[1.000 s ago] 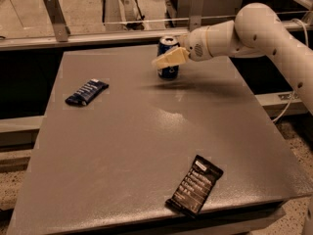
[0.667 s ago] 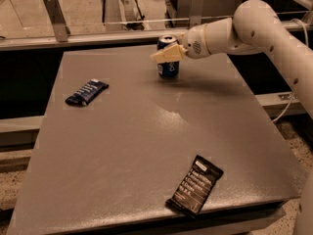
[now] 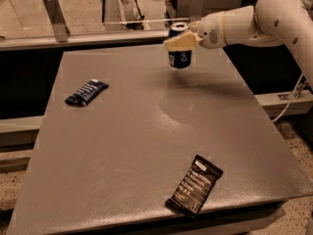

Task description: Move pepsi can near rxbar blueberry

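The pepsi can [image 3: 180, 55] is blue with a silver top and hangs upright a little above the far middle of the grey table [image 3: 146, 131]. My gripper [image 3: 180, 41] comes in from the right on a white arm and is shut on the can's upper part. The rxbar blueberry [image 3: 86, 91], a small dark navy wrapper with white lettering, lies flat near the table's left edge, well to the left of the can.
A larger black bar wrapper with white text lines [image 3: 194, 184] lies near the table's front right edge. A metal rail with brackets [image 3: 54, 16] runs behind the table. A cable [image 3: 293, 97] hangs at the right side.
The gripper has lifted the pepsi can off the table; before, the can stood on the surface. The two wrappers have not moved.
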Available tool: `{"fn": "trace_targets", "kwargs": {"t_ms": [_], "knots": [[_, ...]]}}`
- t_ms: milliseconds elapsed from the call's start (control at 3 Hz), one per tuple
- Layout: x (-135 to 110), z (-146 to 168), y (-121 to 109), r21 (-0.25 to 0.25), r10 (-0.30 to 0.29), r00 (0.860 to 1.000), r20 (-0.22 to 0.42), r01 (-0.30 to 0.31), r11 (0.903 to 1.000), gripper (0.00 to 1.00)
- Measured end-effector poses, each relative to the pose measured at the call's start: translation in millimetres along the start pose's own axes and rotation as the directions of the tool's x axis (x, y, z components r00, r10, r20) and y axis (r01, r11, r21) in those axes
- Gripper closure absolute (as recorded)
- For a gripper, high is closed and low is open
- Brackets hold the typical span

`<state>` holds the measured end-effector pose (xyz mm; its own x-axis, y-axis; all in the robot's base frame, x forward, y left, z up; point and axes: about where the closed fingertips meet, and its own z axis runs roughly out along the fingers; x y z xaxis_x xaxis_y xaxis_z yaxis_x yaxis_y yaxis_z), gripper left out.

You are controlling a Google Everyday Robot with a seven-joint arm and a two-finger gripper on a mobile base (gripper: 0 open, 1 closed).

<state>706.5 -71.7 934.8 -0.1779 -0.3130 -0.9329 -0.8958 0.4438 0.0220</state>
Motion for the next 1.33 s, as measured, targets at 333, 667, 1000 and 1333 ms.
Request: {"fn": "trace_targets", "kwargs": {"t_ms": [333,667,1000,1333], "knots": [[-1.1,2.3,0.7,-0.004,-0.001,1.0,0.001,0.001,1.0,1.0],[-1.1,2.4,0.8,-0.004,-0.001,1.0,0.001,0.001,1.0,1.0],[-5.0,16.2,14.2,-0.034,-0.007,1.0,0.019,0.007,0.9994,1.0],[-14.8,37.9,44.4,-0.09,-0.016,0.999,0.043,0.02,0.9957,1.0]]}}
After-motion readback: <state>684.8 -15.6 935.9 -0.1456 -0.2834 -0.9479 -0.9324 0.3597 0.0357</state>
